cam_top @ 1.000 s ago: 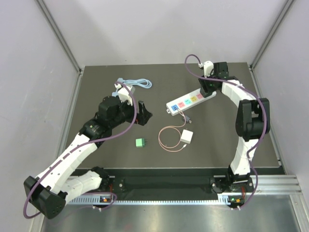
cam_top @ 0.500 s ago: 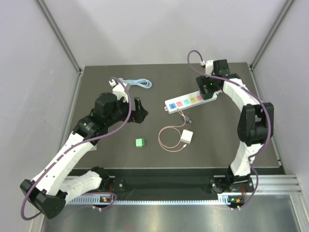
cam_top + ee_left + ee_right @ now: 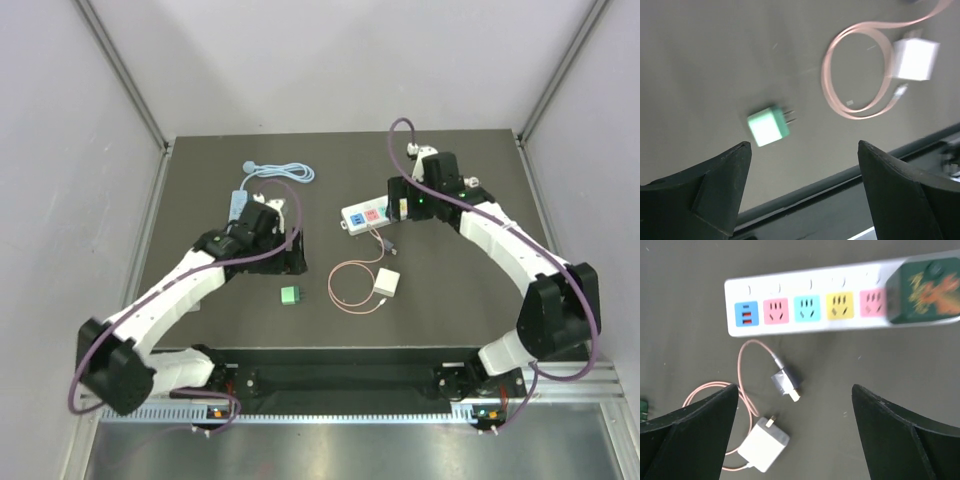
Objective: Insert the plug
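Hovering with the left gripper [image 3: 803, 150], jaws spread wide, gripping nothing. Just off at 10 o'clock of that gap in the left wrist view: the green plug [image 3: 768, 126], flat on the table [image 3: 450, 300], prongs [image 3: 790, 117] aimed toward 3 o'clock. Judged to be the piece for inserting. From the top view, lying near at 6 o'clock of the gripper, with the power strip [image 3: 365, 215] well apart at 1 o'clock. Poised over that strip with the right gripper [image 3: 795, 388], jaws likewise wide and empty. Below it, a row of coloured sockets [image 3: 807, 308], and a dark green block [image 3: 927, 290] at the 3 o'clock end, too blurred to name.

Best now: slide toward 10 o'clock to centre over the green body. Turn the wrist so the fingers [image 3: 720, 185] meet its flat sides, never the prongs. Drop straight, staying clear of the pink cable [image 3: 840, 75] and white charger [image 3: 914, 59] at 1 o'clock. Grip toward the back, leaving the prongs exposed. Close evenly; probably light enough to skate if clipped on one side first.
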### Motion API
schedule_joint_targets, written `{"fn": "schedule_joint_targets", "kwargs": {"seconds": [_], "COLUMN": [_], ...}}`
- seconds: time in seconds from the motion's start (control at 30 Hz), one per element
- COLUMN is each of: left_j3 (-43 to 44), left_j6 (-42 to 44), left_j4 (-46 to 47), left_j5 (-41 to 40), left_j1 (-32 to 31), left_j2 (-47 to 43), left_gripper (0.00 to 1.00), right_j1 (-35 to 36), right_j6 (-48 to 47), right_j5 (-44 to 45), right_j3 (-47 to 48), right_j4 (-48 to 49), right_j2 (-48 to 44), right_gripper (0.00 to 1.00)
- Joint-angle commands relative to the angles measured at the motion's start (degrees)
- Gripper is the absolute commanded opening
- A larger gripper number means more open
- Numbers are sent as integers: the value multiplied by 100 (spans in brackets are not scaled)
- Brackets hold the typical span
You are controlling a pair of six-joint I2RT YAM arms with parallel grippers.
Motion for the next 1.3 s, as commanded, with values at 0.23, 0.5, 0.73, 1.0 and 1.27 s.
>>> {"fn": "schedule_joint_targets", "kwargs": {"seconds": [0.23,0.5,0.73,1.0,1.27], "left_j3": [-437,-753,-754,-516,-367], "left_j6": [-442,-521,-574,-451,-688], "left_j4": [44,412,659,615,510], "left_j5": [-214,-144,-38,-57,-3], "left_j1": [6,-29,-73,-99,-301], "left_j2": [1306,1826,2125,2327,2345], "left_gripper": [78,67,50,55,54], "right_j1": [345,390,433,513,530], "right_j6": [1095,1095,1086,1060,1016], "right_j5": [-187,-310,-380,-389,-407], "right_j3": [-891,-1182,-1278,-1498,-1507], "right_j4": [506,637,681,795,778], "right_j2": [-469,-1015,-1235,-1393,-1385], "right_gripper": [93,94,95,96,96]}}
